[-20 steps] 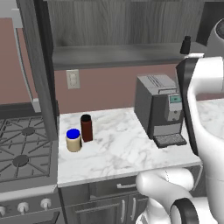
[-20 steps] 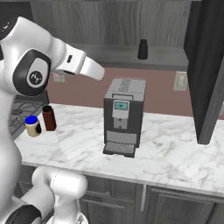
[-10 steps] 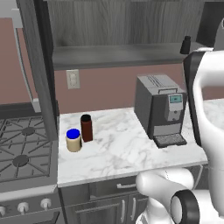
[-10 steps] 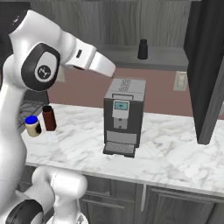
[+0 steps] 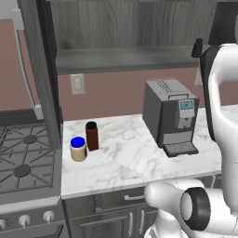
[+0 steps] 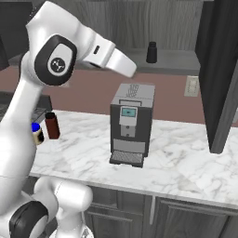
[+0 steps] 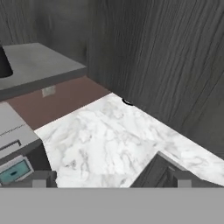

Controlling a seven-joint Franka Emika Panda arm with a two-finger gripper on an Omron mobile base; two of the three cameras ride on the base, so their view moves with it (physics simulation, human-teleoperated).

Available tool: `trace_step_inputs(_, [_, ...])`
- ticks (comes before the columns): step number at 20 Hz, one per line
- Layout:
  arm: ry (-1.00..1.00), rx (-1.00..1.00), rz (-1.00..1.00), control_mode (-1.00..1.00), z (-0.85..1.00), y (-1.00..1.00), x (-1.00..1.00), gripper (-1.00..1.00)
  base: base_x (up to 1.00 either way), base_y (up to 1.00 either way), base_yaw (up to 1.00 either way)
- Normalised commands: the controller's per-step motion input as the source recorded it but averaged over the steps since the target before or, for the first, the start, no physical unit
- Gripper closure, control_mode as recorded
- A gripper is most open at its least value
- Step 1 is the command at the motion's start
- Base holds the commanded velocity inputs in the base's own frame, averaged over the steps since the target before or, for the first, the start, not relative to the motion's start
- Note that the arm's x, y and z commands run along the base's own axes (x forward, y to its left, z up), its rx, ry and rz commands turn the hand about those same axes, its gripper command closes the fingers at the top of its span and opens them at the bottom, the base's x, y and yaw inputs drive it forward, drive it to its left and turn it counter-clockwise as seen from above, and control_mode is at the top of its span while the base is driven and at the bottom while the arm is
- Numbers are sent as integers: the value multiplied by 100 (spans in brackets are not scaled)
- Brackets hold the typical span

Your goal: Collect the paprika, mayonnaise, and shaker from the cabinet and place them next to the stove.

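Left base view: the tall red-brown paprika bottle (image 5: 92, 135) and the blue-lidded cream mayonnaise jar (image 5: 78, 149) stand close together on the marble counter (image 5: 135, 162), just right of the steel gas stove (image 5: 23, 162).

Right base view: the arm has swung upward; the small black shaker (image 6: 151, 52) waits on the grey cabinet shelf (image 6: 179, 60).

Hand view: the shaker (image 7: 4, 63) sits far left; the jaws stand released, empty.

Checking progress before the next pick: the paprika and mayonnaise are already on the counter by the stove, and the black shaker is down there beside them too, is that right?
Not quite. The paprika and mayonnaise do stand on the counter by the stove, but the shaker is still up on the cabinet shelf, as the right base view shows.
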Motion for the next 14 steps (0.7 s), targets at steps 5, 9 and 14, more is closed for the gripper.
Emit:
trace_step_inputs(5, [3,0,-6,-100,15,-13,30,-100,0,0,0])
trace_step_inputs(9, [0,5,2,-100,1,2,43,-100,0,0,0])
trace_step_inputs(14, [-5,11,12,-100,-7,18,36,-100,0,0,0])
